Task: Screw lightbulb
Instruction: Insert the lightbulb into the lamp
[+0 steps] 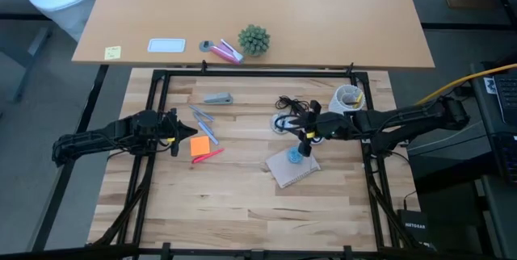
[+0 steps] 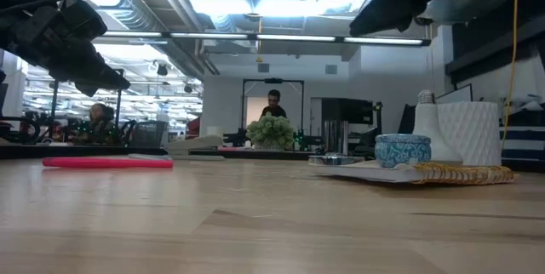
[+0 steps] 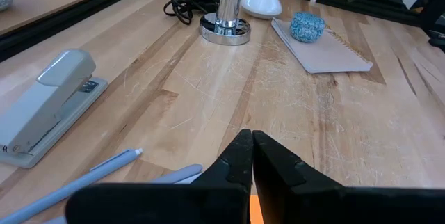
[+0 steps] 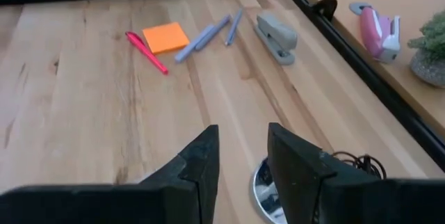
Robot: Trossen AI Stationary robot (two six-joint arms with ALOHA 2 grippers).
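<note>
The lightbulb stands on the table beside the shiny metal socket. Its white globe is down and its grey screw base is up. The socket's black cord lies behind it. In the high view the right arm covers the bulb. My right gripper is open and empty, up in the air above the socket. My left gripper is shut and empty. It hovers at the table's left, above the pens.
A blue round blob sits on a brown notepad near the socket. A white ribbed cup stands to the far right. A grey stapler, pens, orange sticky notes and a red pen lie on the left.
</note>
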